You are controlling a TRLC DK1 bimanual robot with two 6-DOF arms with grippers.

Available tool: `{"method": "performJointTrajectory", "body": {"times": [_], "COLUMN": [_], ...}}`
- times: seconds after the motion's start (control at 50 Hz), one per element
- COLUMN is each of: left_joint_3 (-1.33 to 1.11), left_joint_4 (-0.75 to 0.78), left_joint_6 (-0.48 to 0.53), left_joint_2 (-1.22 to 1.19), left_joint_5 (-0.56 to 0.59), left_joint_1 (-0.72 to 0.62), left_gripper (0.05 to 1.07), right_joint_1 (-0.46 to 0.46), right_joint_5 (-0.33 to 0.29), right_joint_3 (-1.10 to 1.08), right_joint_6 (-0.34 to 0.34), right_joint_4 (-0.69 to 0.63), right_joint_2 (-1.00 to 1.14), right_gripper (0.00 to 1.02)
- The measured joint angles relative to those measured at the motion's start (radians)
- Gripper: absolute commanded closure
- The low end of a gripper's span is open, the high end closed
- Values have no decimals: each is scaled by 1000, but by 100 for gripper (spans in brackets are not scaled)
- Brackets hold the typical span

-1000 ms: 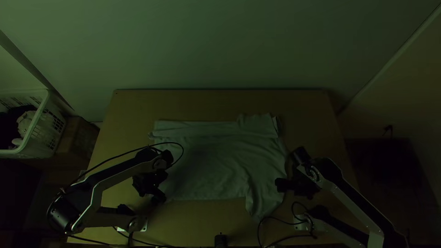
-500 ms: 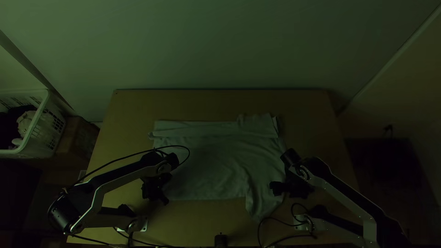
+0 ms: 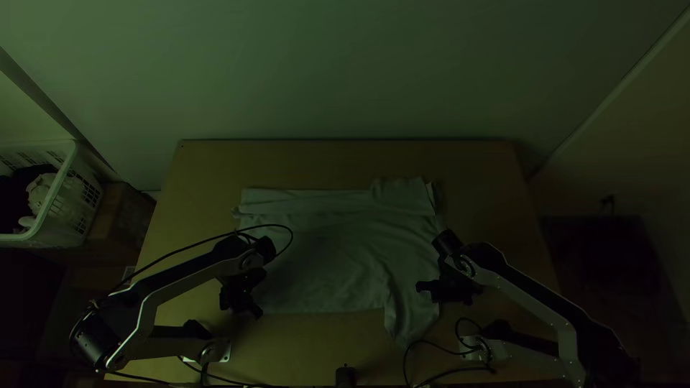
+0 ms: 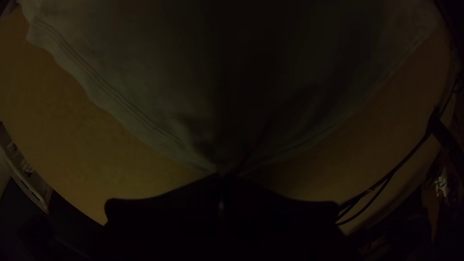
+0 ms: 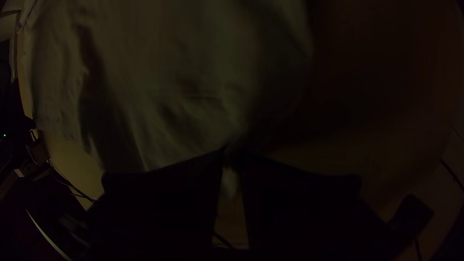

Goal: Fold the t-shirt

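So, the t-shirt (image 3: 330, 251) is lying spread out flat on the desk (image 3: 338, 162), right in the middle, and it is looking partly folded to me. Think of a clock on top of it, with 12 at the far side of the desk. Along 12 o'clock a long strip (image 3: 302, 202) is sitting doubled over, so that side is looking done. A lumpy bit (image 3: 402, 194) is poking up between 1 and 2 o'clock, so that part is not lying very neat. The bottom hem (image 4: 104, 87) is facing 9 o'clock.

The side at 6 o'clock is waiting for its turn, and a sleeve (image 3: 412, 316) is sticking out toward 5 o'clock. The left hand (image 4: 221, 178) is pinching the corner of the t-shirt at 8 o'clock. Over at 4 o'clock, the right hand (image 5: 232, 153) is squeezing a little cloth near the sleeve, with its tips nearly meeting.

I guess both hands are getting ready to bring the near side over toward 12 o'clock. That sleeve is needing to go in too. After that, the long piece is probably needing more folds to make it small. I'm guessing it's about one big fold done, with more folds waiting.
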Motion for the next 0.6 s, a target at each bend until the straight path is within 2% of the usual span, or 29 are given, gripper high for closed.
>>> {"method": "performJointTrajectory", "body": {"times": [0.14, 0.44, 0.6], "left_joint_3": [3, 35, 40], "left_joint_4": [-14, -36, -36], "left_joint_6": [19, 80, 90], "left_joint_2": [-8, -44, -46], "left_joint_5": [2, 3, 4], "left_joint_1": [44, 162, 183], "left_gripper": [104, 104, 104], "right_joint_1": [-31, -176, -196], "right_joint_5": [12, 73, 84], "right_joint_3": [-3, -2, 14], "right_joint_6": [-24, -114, -136], "right_joint_4": [-5, -69, -90], "right_joint_2": [3, -46, -52], "right_gripper": [100, 100, 100]}}
